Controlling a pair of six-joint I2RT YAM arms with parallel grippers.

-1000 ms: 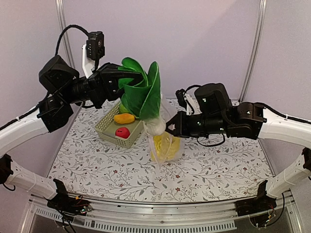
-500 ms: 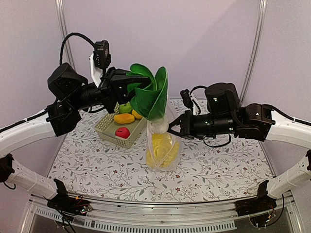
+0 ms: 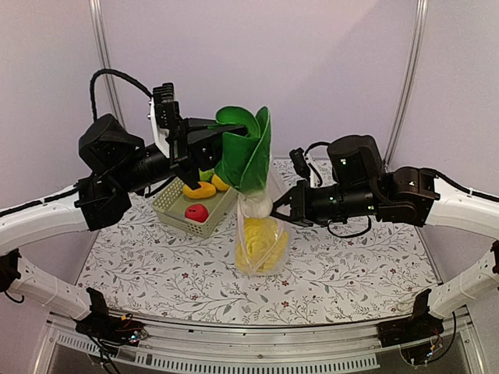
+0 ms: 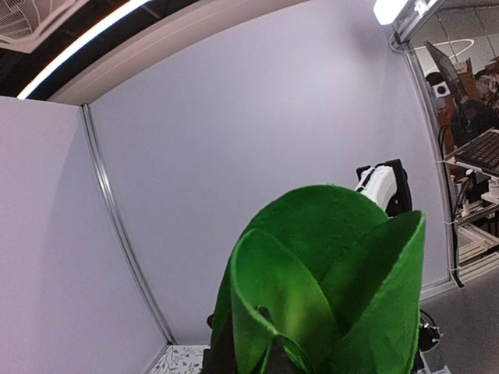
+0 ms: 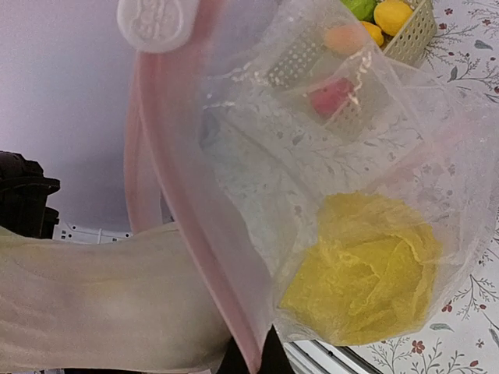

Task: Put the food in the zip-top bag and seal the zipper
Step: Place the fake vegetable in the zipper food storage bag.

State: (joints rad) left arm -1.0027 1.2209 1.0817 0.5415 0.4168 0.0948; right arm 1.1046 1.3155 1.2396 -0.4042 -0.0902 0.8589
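Note:
My left gripper [image 3: 210, 146] is shut on the leaves of the dark green vegetable [image 3: 245, 152], which hangs upright. Its white base [image 3: 256, 205] sits at the mouth of the zip-top bag [image 3: 261, 241]. In the left wrist view the green leaves [image 4: 327, 265] fill the lower frame around my left gripper [image 4: 249, 356]. My right gripper [image 3: 279, 209] is shut on the bag's mouth edge and holds it up. The right wrist view shows the pink zipper [image 5: 187, 202], its white slider tab [image 5: 160, 23], the yellow cabbage [image 5: 366, 265] inside the bag, and my right gripper [image 5: 257, 358].
A pale green lattice basket [image 3: 173, 209] stands left of the bag on the flowered table. It holds a red round fruit [image 3: 196, 212] and a yellow fruit [image 3: 199, 190]. A green apple [image 5: 359, 6] shows in it too. Walls close the back and sides.
My left arm has carried the green vegetable to the right and turned it more upright, bringing its white base over the bag's mouth. The right gripper and bag have shifted only slightly.

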